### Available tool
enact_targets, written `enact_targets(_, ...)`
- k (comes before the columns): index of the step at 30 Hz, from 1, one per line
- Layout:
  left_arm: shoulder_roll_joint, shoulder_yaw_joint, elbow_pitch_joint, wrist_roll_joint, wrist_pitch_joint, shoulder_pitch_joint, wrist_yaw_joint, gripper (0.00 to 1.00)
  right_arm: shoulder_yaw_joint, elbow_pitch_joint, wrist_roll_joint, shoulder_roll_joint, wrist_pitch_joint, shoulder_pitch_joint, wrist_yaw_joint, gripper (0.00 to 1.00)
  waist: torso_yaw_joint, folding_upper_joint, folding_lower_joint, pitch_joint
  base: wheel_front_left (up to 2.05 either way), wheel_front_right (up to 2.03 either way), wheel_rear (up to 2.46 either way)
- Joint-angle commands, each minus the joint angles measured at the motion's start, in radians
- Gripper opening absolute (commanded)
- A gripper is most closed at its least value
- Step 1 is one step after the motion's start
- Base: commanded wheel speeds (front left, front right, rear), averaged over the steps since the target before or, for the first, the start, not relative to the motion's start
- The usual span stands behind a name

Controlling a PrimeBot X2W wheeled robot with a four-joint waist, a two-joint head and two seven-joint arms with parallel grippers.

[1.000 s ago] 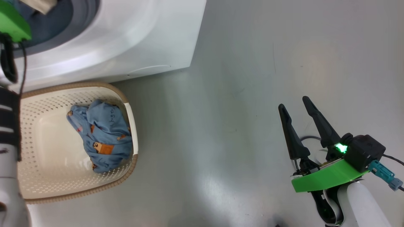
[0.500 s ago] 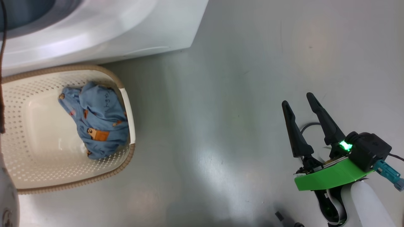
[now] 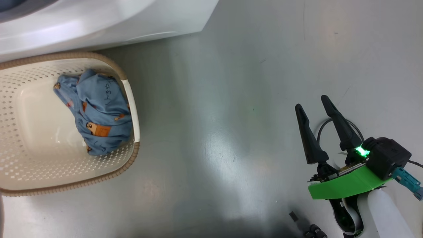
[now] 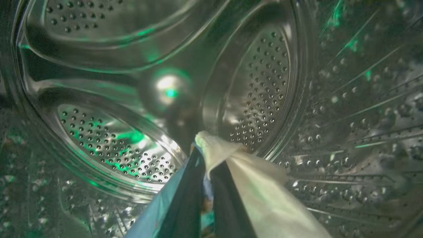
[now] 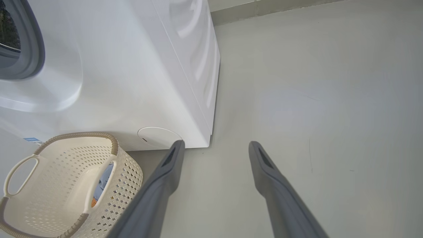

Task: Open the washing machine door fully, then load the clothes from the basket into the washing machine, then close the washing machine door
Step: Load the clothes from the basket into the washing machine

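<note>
While our left tool (image 4: 205, 150) is clamped shut on the cream-beige garment (image 4: 261, 198) inside the perforated steel drum (image 4: 261, 82), we list:

- **Risk:** the cloth is dragged back out if the fingers withdraw unparted. Its tail possibly trails over the lip, but the view is poor.
- **Remaining:** the light blue denim-like garment (image 3: 96, 112) lies in the cream perforated plastic basket (image 3: 36, 165), just beside the big white washing machine (image 3: 99, 23).
- **Obstructions:** the right tool (image 3: 311, 102), fingers apart, hovers over the grey floor (image 3: 214, 99), blocking nothing.

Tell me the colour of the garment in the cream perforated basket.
The garment is light blue with orange-brown patches; head view.
</note>
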Motion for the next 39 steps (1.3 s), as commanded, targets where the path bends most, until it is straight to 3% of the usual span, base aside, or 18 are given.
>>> enact_targets(1,0.048,0.019,-0.072,0.009,-0.005,0.006,-0.010,0.00,0.025,-0.021,0.003,-0.003,-0.005,0.028,0.001,1.00,-0.001,0.0000,0.0000,0.003,0.00,0.00,0.00)
enact_targets(4,0.036,0.033,-0.092,0.002,-0.005,0.021,-0.029,0.00,0.032,-0.018,0.000,-0.004,-0.005,0.027,0.001,1.00,-0.003,0.0000,0.0000,0.001,0.00,0.00,0.00)
enact_targets(10,0.028,0.032,0.001,-0.005,-0.005,-0.009,-0.070,0.00,0.042,-0.013,0.003,-0.009,-0.005,0.023,0.001,1.00,-0.013,0.0000,0.0000,0.004,0.00,0.00,0.00)
enact_targets(20,0.028,0.031,0.174,-0.022,-0.005,-0.068,-0.092,0.00,0.042,-0.004,0.006,-0.006,-0.005,0.022,0.001,1.00,-0.023,0.0000,0.0000,0.008,0.00,0.00,0.00)
enact_targets(22,0.025,0.035,0.202,-0.029,-0.005,-0.076,-0.092,0.48,0.041,-0.003,0.005,-0.005,-0.005,0.021,0.001,1.00,-0.022,0.0000,0.0000,0.005,0.00,0.00,0.00)
enact_targets(23,0.023,0.037,0.216,-0.031,-0.005,-0.080,-0.090,0.97,0.041,-0.002,0.005,-0.004,-0.005,0.021,0.001,1.00,-0.021,0.0000,0.0000,0.003,0.00,0.00,0.00)
enact_targets(39,-0.019,0.062,0.162,-0.019,-0.005,0.043,-0.025,1.00,0.009,0.005,-0.004,-0.012,-0.005,0.021,0.001,1.00,0.020,0.0000,0.0000,-0.083,0.00,0.00,0.00)
